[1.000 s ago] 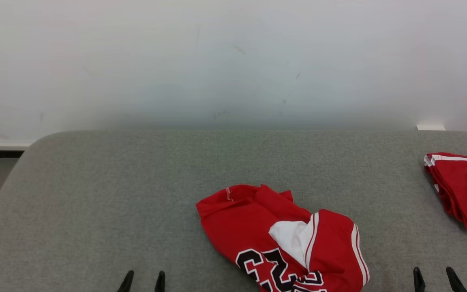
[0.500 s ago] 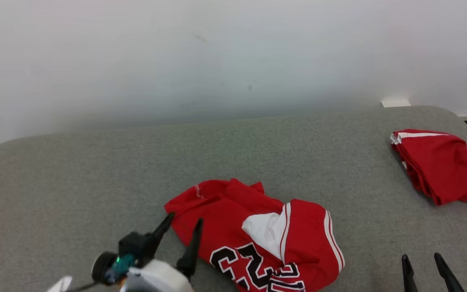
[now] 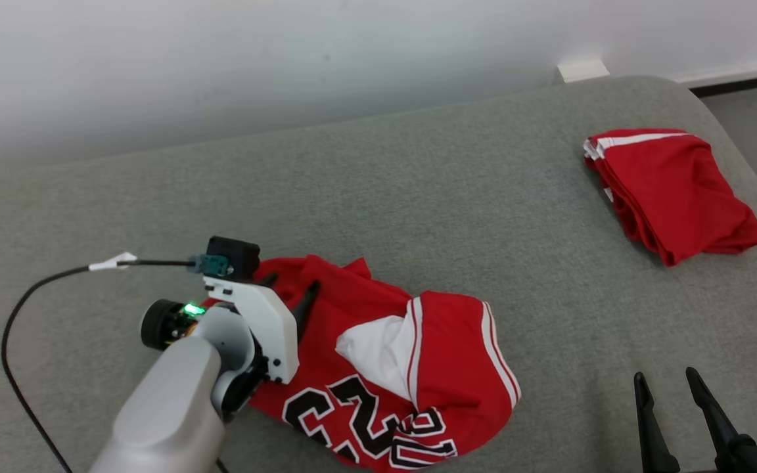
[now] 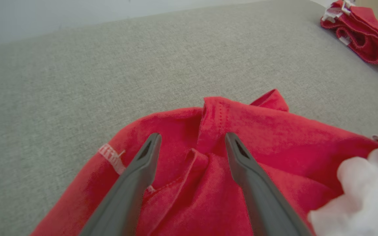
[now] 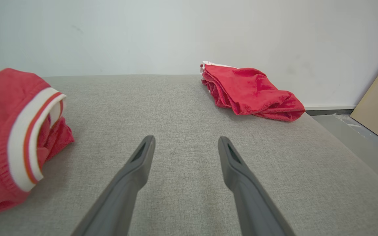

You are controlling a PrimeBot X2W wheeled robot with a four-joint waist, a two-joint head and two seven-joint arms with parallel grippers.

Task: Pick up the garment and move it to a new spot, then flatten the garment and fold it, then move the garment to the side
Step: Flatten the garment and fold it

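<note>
The garment (image 3: 398,368) is a crumpled red jersey with white trim and black numbers, lying on the grey table (image 3: 418,197) near its front edge. My left gripper (image 3: 290,289) hangs open over the garment's far left folds, one finger on each side of a raised red fold (image 4: 208,131), with nothing held. My right gripper (image 3: 664,384) stands open at the lower right above bare table, well to the right of the garment (image 5: 15,137).
A second red garment (image 3: 671,187), folded, lies at the table's far right corner (image 5: 251,91). A black cable (image 3: 30,295) runs from my left wrist across the table's left part. A white wall stands behind; the floor shows at the right.
The camera has turned right and tilted down, shifting the whole picture. My left arm has come forward until its open fingers are over the garment's left folds. The right gripper stays open.
</note>
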